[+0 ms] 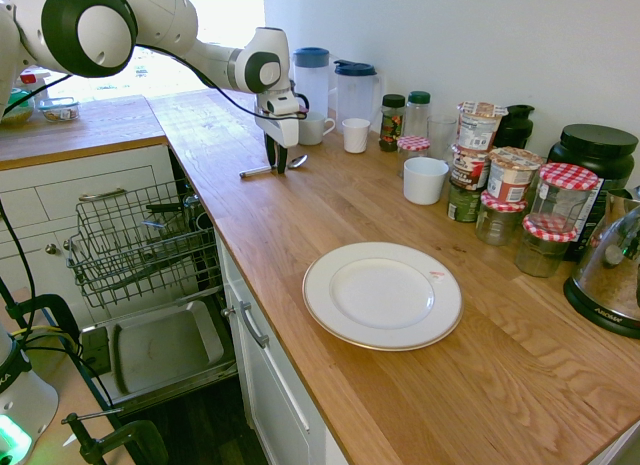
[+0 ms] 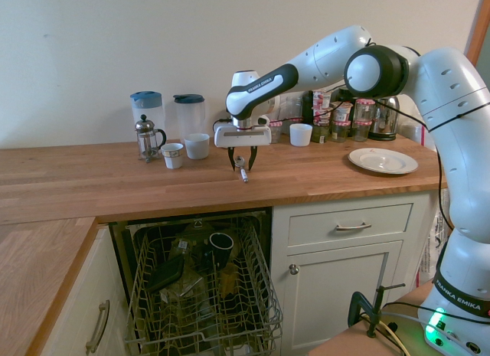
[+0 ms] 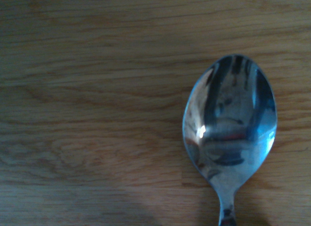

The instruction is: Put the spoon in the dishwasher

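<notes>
The silver spoon (image 1: 262,170) lies flat on the wooden counter, near its front edge; in the second exterior view the spoon (image 2: 243,172) sits right above the dishwasher. My gripper (image 2: 242,165) points straight down over it, one finger on each side of the handle close to the bowl, still apart and open. From the first exterior view the gripper (image 1: 281,163) hides the spoon's middle. The wrist view shows the spoon's bowl (image 3: 229,121) close up on the wood. Below, the dishwasher's wire rack (image 2: 203,295) is pulled out with a mug and dark items in it, above the dropped door (image 1: 160,350).
Two lidded jugs (image 1: 312,75), a French press (image 2: 147,138) and white mugs (image 1: 355,135) stand behind the gripper by the wall. Further along the counter are a white plate (image 1: 382,295), several jars (image 1: 510,185) and a kettle (image 1: 610,275). White drawers (image 2: 348,226) flank the dishwasher.
</notes>
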You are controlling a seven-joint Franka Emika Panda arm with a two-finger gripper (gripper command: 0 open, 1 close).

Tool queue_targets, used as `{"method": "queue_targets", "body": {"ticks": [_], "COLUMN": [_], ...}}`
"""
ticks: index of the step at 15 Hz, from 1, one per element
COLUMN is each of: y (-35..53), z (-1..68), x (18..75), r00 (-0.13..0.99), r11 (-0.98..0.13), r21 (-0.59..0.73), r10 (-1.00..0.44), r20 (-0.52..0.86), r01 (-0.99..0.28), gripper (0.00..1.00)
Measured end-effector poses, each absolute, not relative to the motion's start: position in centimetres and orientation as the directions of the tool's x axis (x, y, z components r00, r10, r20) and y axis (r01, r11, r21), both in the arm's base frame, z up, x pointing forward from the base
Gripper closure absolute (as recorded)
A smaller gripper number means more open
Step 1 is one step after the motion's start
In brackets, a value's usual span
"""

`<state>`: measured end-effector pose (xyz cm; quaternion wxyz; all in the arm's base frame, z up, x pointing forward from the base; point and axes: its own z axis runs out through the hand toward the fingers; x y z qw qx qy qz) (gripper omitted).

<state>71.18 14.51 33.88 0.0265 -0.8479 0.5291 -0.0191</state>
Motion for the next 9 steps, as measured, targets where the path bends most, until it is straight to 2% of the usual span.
{"method": "queue_targets", "body": {"ticks": [9], "y": [14.15], "z": [33.9], "x": [71.19], "r00": [0.454], "r11": [-0.452], "r21": [-0.071], "r10": [-0.89], "r20": [-0.024], "r01": [-0.889], "gripper": [1.0]}}
